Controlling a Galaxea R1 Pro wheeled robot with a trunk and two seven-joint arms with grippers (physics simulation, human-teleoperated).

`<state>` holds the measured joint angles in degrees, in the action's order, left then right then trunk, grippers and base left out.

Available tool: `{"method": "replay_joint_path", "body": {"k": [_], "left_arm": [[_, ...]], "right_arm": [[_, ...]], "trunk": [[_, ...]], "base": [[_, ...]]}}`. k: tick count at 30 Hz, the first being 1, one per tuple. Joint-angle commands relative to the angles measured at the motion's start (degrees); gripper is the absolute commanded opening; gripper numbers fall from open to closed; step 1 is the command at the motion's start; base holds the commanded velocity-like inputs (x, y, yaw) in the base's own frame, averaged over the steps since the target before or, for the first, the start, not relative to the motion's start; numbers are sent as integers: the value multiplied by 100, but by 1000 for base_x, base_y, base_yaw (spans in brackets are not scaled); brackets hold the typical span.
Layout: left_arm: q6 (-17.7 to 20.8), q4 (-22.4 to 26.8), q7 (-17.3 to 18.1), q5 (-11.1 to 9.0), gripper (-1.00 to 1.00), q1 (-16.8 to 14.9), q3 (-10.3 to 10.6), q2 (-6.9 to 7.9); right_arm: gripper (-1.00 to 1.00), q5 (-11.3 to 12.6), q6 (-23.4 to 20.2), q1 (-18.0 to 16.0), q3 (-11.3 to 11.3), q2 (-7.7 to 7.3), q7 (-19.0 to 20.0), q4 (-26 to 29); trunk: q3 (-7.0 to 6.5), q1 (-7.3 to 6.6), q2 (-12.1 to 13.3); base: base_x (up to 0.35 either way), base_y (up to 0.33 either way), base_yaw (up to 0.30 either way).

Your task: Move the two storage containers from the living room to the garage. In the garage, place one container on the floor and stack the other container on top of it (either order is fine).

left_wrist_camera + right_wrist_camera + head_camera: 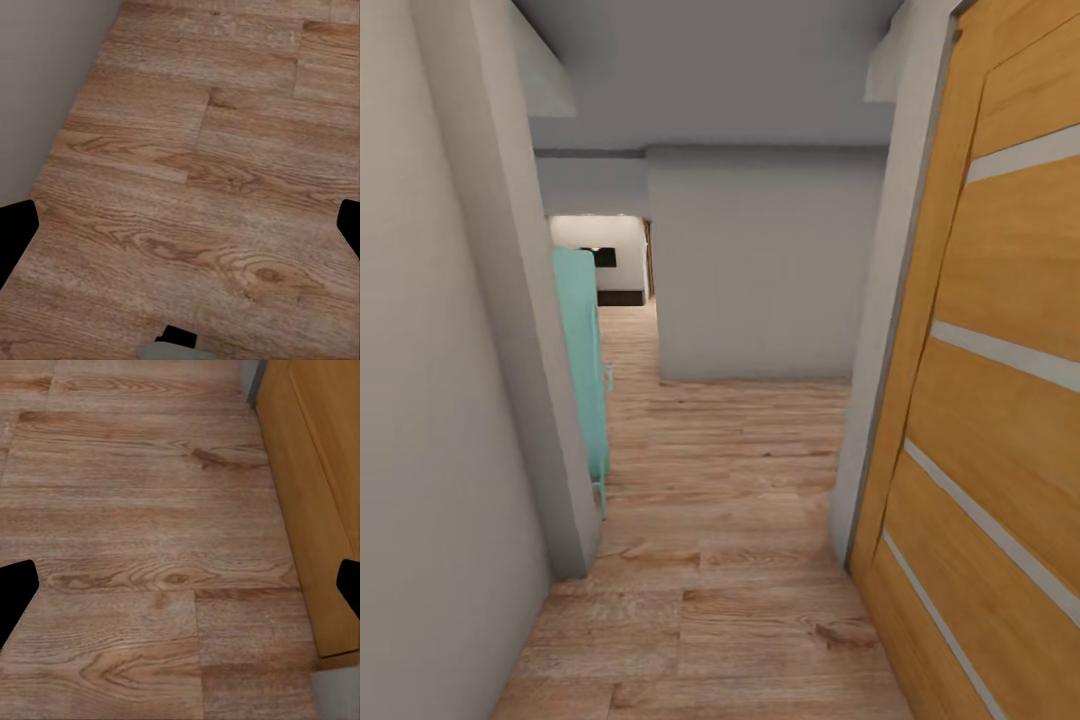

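Observation:
I am in a narrow hallway with a light wood-plank floor. The two storage containers and the garage are out of view. Far down the hall, a bright opening gives onto a room with a dark wall screen and a low dark cabinet, perhaps the living room. My left gripper hangs open over the planks beside a grey wall, its dark fingertips wide apart. My right gripper is open too, above the planks next to the wooden door, with nothing between its fingers.
An orange wooden door with pale stripes stands close on the right. A grey wall corner juts in on the left, with a teal cabinet behind it. A grey wall block stands ahead, and the passage runs on to its left.

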<state>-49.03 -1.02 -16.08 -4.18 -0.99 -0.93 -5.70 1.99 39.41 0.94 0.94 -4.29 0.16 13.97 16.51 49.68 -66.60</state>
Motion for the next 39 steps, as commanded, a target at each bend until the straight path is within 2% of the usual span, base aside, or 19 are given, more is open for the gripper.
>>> {"method": "replay_joint_path", "body": {"k": [1, 17, 19, 20, 22, 25, 36, 39], "left_arm": [[-28, -12, 26, -41, 100, -6, -4, -1], [-42, 39, 15, -32, 100, -6, -4, -5], [-40, 91, 15, -27, 100, -6, -4, -1], [-38, 128, 16, -25, 100, -6, -4, 9], [-37, 144, 20, -21, 100, -6, -4, 9], [-49, 152, 38, -10, 100, -6, 0, -15], [-25, 152, 58, 19, 100, -6, 13, -38], [129, 209, 48, 15, 100, -6, 15, -43]], "right_arm": [[100, 20, 5, 3, 11, -2, 2, 9], [100, 15, 5, 3, 11, -3, 18, 9], [100, -27, 5, 3, 11, -7, 19, 9], [100, -161, 14, 3, 8, -13, 19, 9], [100, -272, 19, 3, 5, -17, 19, 9], [100, -340, 22, 3, 7, -19, 19, 9], [100, -314, 28, 3, -23, -14, 8, 9], [100, -310, 27, 3, -24, -11, 9, 9]], "trunk": [[5, 4, -3], [5, 4, -3], [5, 4, -3], [5, 4, -3], [5, 4, -3], [5, 4, -3], [5, 4, -3], [5, 4, -3]], "base": [[325, 0, 11], [325, 0, 1], [325, 0, 0], [325, 0, 0], [325, 0, 0], [325, 0, 0], [328, 0, 0], [329, 0, 0]]}}
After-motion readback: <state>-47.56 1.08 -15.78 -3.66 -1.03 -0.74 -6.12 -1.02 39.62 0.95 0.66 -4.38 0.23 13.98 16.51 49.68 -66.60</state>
